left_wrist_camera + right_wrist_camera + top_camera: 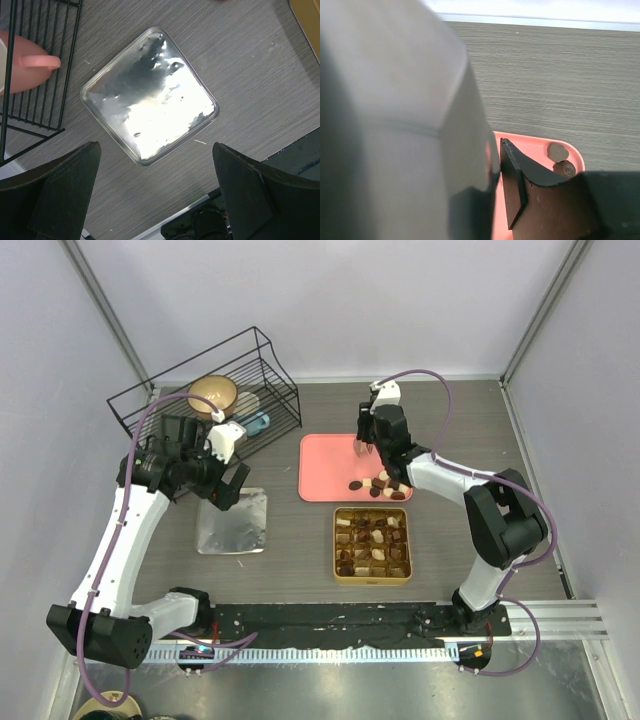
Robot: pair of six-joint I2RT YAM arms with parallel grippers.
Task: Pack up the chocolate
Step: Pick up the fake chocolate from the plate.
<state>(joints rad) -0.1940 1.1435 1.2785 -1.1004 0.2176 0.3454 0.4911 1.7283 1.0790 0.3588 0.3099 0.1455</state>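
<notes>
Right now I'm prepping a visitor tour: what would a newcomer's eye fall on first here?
The gold tin sits at centre front, its grid partly filled with chocolates. Behind it, the pink tray holds a few more at its near right corner, with the right end effector over it. To the left, a shiny silver lid lies under the open left end effector.

White arms [125, 540], purple cables [444, 400], black left pincer [155, 200] and right pincer [366, 405]
</notes>
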